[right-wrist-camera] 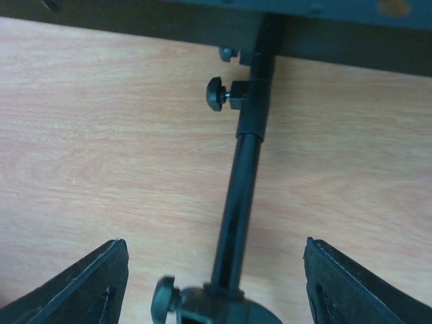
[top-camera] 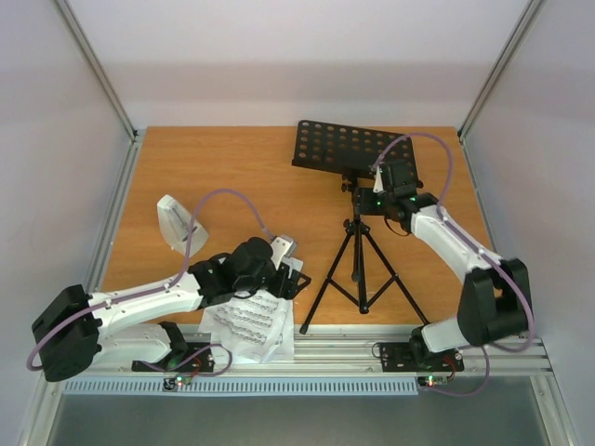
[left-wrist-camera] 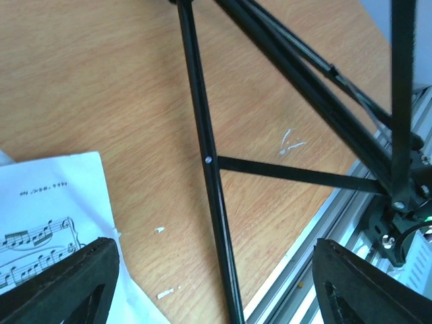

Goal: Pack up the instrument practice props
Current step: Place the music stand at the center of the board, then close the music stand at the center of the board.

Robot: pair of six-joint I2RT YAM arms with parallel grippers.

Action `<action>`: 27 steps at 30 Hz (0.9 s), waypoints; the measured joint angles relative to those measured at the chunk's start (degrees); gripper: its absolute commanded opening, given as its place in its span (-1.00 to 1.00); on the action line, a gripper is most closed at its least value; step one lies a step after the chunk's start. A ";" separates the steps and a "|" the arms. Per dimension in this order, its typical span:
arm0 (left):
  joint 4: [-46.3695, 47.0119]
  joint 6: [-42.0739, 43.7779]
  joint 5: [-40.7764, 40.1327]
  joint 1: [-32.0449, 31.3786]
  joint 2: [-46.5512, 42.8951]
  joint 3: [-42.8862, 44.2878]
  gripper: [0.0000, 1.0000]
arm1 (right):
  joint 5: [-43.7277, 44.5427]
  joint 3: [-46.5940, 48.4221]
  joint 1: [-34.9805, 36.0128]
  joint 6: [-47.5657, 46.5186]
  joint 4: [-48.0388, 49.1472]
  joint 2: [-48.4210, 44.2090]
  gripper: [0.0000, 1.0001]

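The right tool (right-wrist-camera: pixel 212 270) has its fingers apart on both sides of the pole of the music stand (top-camera: pixel 358 246), which is upright on the counter (top-camera: pixel 232 167). The left tool (left-wrist-camera: pixel 212 266), open too, is near one tripod leg. As nothing grips the stand, I think a push there could tip it onto the sheet-music pages (top-camera: pixel 246 321).

Printed staves of music notes are seen on the white sheet-music page (left-wrist-camera: pixel 54 196), whose lower edge is overlapped by one finger (left-wrist-camera: pixel 67 280) of the left gripper (left-wrist-camera: pixel 216 273). A short line of small print above the staves is too blurred to be read.
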 measured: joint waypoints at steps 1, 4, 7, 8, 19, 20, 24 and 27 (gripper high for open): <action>-0.20 0.13 0.00 0.00 0.00 -0.70 0.54 | 0.33 -0.66 -0.22 0.02 -0.39 -1.73 0.51; -0.35 0.15 0.17 -0.02 -0.02 -1.64 0.49 | 0.79 -2.99 -2.43 1.03 -1.57 -9.40 0.55; -0.39 -0.11 0.31 -0.55 -0.04 -3.19 0.47 | 0.50 -5.09 -6.23 2.75 -2.64 -15.74 0.57; -0.44 -0.22 0.33 -0.96 -0.04 -3.61 0.47 | 0.11 -6.32 -7.87 3.50 -2.89 -17.73 0.58; 5.84 -5.09 0.85 -7.65 6.08 -5.35 0.40 | -9.53 -24.74 -20.85 11.08 -9.38 -33.73 0.56; 6.71 -5.73 1.01 -7.98 7.34 -5.35 0.40 | -9.79 -25.94 -20.85 11.87 -10.05 -34.93 0.55; 9.62 -7.58 1.79 -9.03 11.19 -5.35 0.40 | -10.01 -28.94 -20.92 14.10 -12.26 -38.29 0.60; 11.41 -8.59 2.16 -9.55 13.44 -5.35 0.39 | -10.75 -30.93 -20.92 15.76 -13.31 -40.44 0.62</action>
